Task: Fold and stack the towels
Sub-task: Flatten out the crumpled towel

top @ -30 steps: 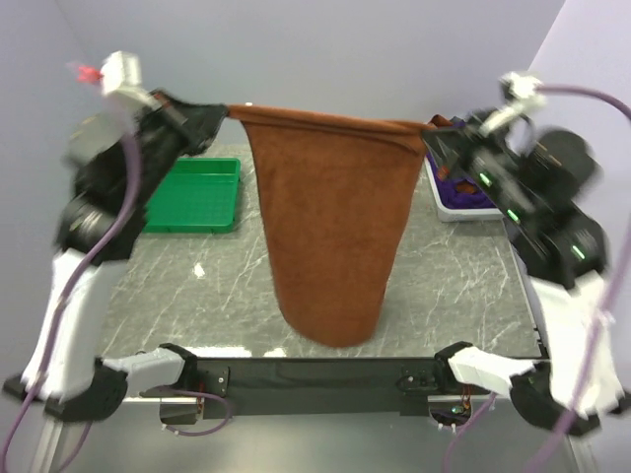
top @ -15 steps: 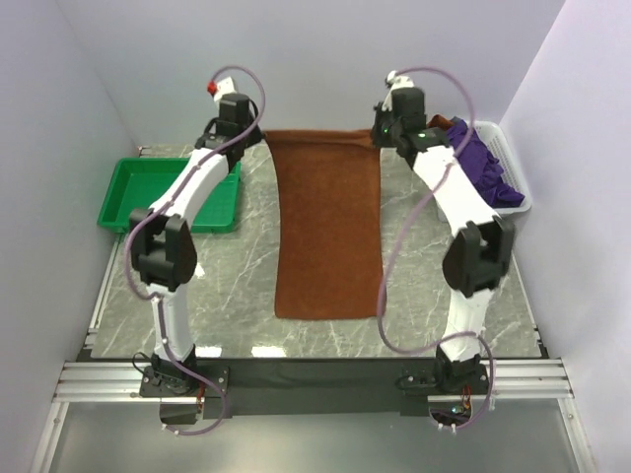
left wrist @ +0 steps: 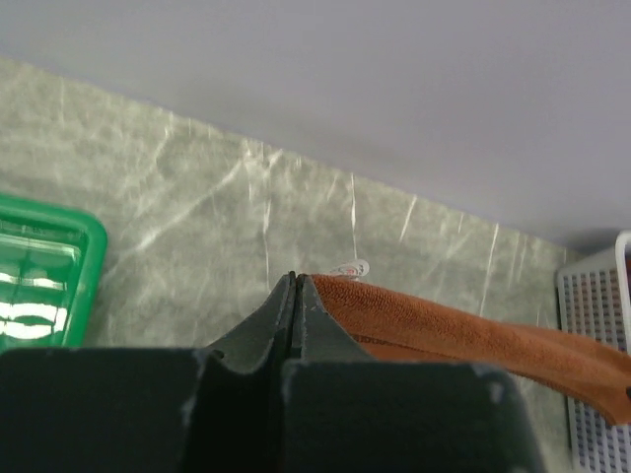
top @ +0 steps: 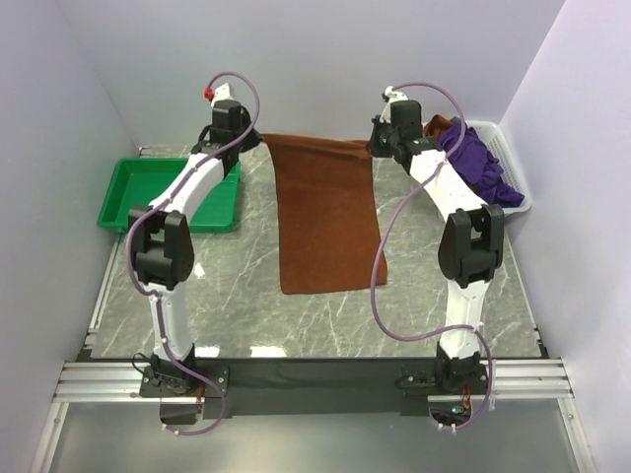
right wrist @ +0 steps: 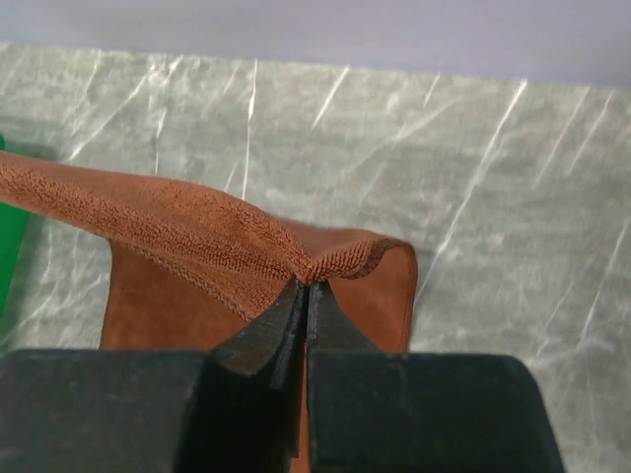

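A rust-brown towel point(top: 328, 217) stretches from the back of the table toward the front, and its near end lies flat on the marble. My left gripper point(top: 254, 138) is shut on its far left corner, beside a small white tag point(left wrist: 347, 268). My right gripper point(top: 378, 144) is shut on the far right corner. The left wrist view shows the jaws point(left wrist: 296, 278) pressed together with the towel's edge point(left wrist: 473, 330) running off to the right. The right wrist view shows the corner bunched at the tips point(right wrist: 308, 284). Purple towels point(top: 481, 165) fill the white basket point(top: 513, 187).
A green tray point(top: 173, 194) sits at the back left, close to my left arm; its corner also shows in the left wrist view point(left wrist: 49, 281). The basket stands at the back right, next to my right arm. A lilac wall closes off the back of the table.
Both arms have swung out to the back of the table with the towel held between them. The towel went from hanging in the air to lying along the table, and its near edge slid backward.
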### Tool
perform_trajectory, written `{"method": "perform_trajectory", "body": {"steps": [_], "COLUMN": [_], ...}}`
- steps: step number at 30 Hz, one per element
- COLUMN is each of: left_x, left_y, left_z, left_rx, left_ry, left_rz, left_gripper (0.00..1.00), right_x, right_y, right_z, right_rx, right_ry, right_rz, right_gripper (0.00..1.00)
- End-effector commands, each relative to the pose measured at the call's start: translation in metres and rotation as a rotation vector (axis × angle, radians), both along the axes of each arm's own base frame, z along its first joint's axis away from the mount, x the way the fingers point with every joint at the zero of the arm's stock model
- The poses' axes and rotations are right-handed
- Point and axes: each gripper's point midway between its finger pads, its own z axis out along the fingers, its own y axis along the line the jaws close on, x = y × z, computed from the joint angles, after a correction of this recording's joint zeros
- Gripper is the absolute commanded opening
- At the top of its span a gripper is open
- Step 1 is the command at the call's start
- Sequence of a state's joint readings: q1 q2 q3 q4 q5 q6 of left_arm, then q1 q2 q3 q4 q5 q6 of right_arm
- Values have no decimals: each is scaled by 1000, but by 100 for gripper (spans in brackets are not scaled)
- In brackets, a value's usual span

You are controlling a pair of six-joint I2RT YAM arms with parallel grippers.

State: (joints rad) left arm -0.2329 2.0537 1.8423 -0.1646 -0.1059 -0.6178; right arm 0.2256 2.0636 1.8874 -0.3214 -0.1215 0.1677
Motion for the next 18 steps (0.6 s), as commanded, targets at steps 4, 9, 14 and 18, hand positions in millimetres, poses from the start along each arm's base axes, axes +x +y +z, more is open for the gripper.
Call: {"method": "perform_trajectory", "body": {"steps": [4,9,14,18], "left_x": [-21,-11,-2,-23], "left_y": [-10,-16,-20,-24], "left_z": [-21,-70,-76,-46], "left_rx": [-93,-95,-93,-111], "left_ry": [47,145,168,124], "left_rz": [-55,-59,-76,-97], "left_gripper": [0,6,32,82], "right_x": [-8,3,7,-20], "right_y": [-27,-22,-24,-31], "right_z": [-3,-43,-52,-19], "right_rx": [44,71,83,103], "right_ry": [34,141,194,151], "right_rz": [-74,-94,-148,-167], "right_gripper": [1,11,59,75]}}
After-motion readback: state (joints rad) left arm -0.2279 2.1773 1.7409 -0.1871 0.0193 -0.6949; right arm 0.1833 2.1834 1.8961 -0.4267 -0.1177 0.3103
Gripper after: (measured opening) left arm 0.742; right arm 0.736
